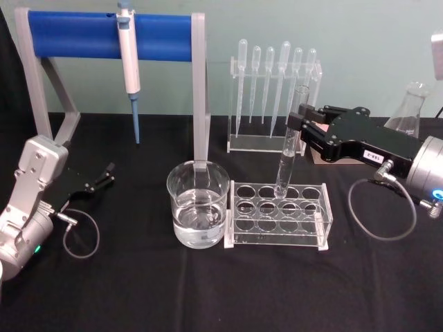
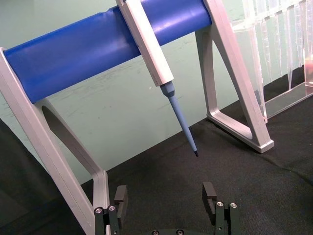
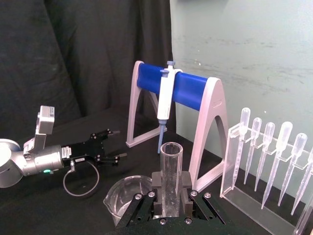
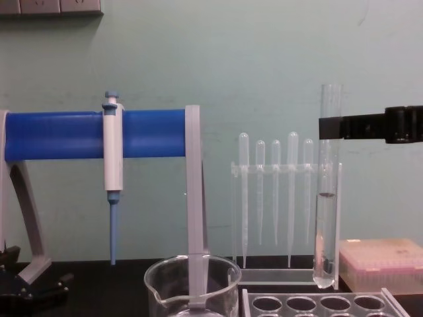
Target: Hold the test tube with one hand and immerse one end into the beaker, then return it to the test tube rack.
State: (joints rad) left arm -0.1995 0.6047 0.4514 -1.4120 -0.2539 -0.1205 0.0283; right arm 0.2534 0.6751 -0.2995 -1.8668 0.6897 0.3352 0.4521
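Head view: the right gripper (image 1: 299, 128) reaches in from the right and is clamped on the upper part of the test tube (image 1: 285, 166). The tube leans slightly, its rounded end over a back-row hole of the clear rack (image 1: 277, 220). The beaker (image 1: 198, 205), holding clear liquid, stands just left of the rack. The left gripper (image 1: 105, 176) sits low at the left over the black surface (image 1: 208, 297), well apart from the glassware. A white-and-blue pipette (image 1: 128, 52) hangs on the blue bar stand (image 1: 83, 36) at the back, and droppers (image 1: 273, 83) stand in their own holder behind the rack.

Left wrist view: the left gripper's fingers stand wide apart with nothing between them, facing the foot of the stand, with the pipette tip above.

Right wrist view: the tube stands upright between the right gripper's fingers, which press on it from both sides. The beaker's rim shows just beyond, and the left gripper lies farther off.

Chest view: the tube hangs upright, gripped near its rim. Its rounded bottom is just above the rack's top, not inside a hole, to the right of the beaker. A liquid line shows partway up the tube, and a pink box (image 4: 380, 261) sits behind
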